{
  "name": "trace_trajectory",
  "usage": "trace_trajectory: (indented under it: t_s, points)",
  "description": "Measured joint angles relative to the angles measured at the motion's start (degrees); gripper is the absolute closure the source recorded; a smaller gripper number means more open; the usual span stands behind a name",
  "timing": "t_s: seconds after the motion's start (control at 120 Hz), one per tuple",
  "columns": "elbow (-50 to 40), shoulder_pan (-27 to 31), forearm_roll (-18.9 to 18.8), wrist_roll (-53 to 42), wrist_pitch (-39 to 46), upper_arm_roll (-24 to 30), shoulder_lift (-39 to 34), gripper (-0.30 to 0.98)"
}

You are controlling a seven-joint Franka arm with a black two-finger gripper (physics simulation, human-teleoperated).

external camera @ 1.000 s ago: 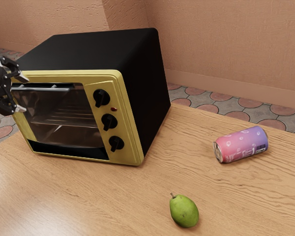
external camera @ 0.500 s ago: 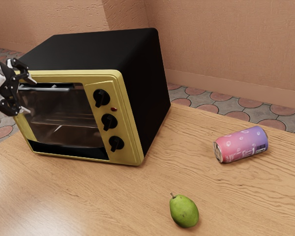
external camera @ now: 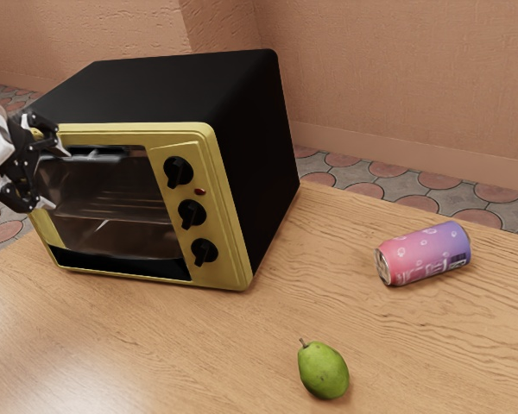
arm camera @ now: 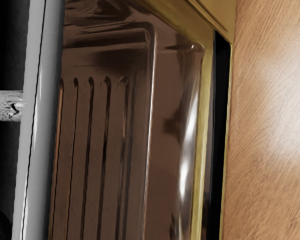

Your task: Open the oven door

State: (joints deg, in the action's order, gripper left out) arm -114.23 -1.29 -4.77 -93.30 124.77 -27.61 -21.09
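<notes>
My gripper (external camera: 57,178) is at the left of the oven front in the exterior view, its two fingers spread one above the other. The black oven (external camera: 168,90) has a yellow front frame, and its glass door (external camera: 116,211) is closed. A grey bar handle (external camera: 108,157) runs along the door's top, partly hidden behind the upper finger. In the wrist view the handle (arm camera: 42,120) is a large bar close to the hand, with a mount behind it; the door glass (arm camera: 165,125) shows a ribbed tray inside. No contact between fingers and handle can be made out.
Three black knobs (external camera: 192,213) line the oven's front panel. On the wooden table (external camera: 198,345) lie a pink and purple can (external camera: 423,253) and a green fruit (external camera: 323,371), both toward the exterior view's right of the oven.
My gripper has moved toward the exterior view's right and slightly down, nearer the door and its handle, with its fingers still apart. The oven, can and fruit have stayed put.
</notes>
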Motion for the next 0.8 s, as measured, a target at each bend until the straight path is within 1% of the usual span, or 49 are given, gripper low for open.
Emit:
trace_trajectory:
  t_s: [0.058,0.083,0.117,0.125,0.142,0.167,0.2,0.233,0.25,0.267,0.283,0.3,0.317,0.35,0.367,0.383,0.425,0.458,0.492,0.517,0.558,0.6,0.65,0.692,0.8]
  points:
    - [-2.6,0.06,0.02,-0.26,-0.04,-0.08,-2.24,-0.02]
    - [-4.98,0.14,-0.05,-0.39,-0.08,-0.08,-5.13,0.02]
    - [-9.55,0.55,-0.69,-0.55,-0.39,-0.03,-11.55,0.13]
    - [-11.29,1.23,-1.01,-0.58,-0.6,0.07,-14.07,0.19]
    - [-14.4,2.71,-1.62,-0.66,-1.08,0.29,-18.82,0.21]
    - [-18.6,5.24,-2.58,-0.77,-2.16,0.84,-25.93,0.18]
    - [-24.77,10.71,-3.98,-1.1,-5.52,1.29,-39.82,0.15]
    - [-28.42,19.98,-4.77,-2.01,-11.14,0.63,-54.09,0.12]
    - [-25.84,25.62,-3.7,-2.7,-14.23,0.57,-58.13,0.11]
    - [-19.07,30.86,-1.17,-3.45,-17.31,1.43,-58.42,0.1]
    - [-11.47,34.72,1.64,-4.01,-20.13,2.93,-56.37,0.09]
    - [-3.12,37.58,4.62,-4.29,-22.73,5.22,-52.01,0.08]
    - [6.01,39.64,7.62,-4.07,-25.14,8.14,-45.48,0.07]
    - [23.91,42.23,12.15,-2.57,-29.26,17.3,-29.64,0.06]
    - [30.9,43.05,13.57,-1.61,-31.08,21.95,-23.33,0.05]
    - [35.71,43.77,14.48,-0.12,-32.72,26.52,-17.86,0.05]
    - [42.84,44.73,15.41,5.36,-36.6,36.17,-3.91,0.04]
    - [45.59,45.08,15.89,9.64,-38.79,42.31,5.56,0.03]
    - [46.48,45.35,15.75,13.93,-40.24,47.54,12.83,0.03]
    - [46.68,45.42,15.31,17.05,-41.14,50.57,16.28,0.02]
    - [46.91,45.49,14.18,21.98,-42.26,54.26,19.36,0.02]
    - [46.78,44.66,13.06,26.55,-43.16,56.12,20.76,0.02]
    - [44.56,42.03,12.01,31.65,-44.06,57.12,23.68,0.01]
    - [43.24,41.22,11.12,35.61,-44.6,58.01,25.6,0.01]
    - [41.3,44.97,9.45,44.7,-45.28,59.03,26.92,0.01]
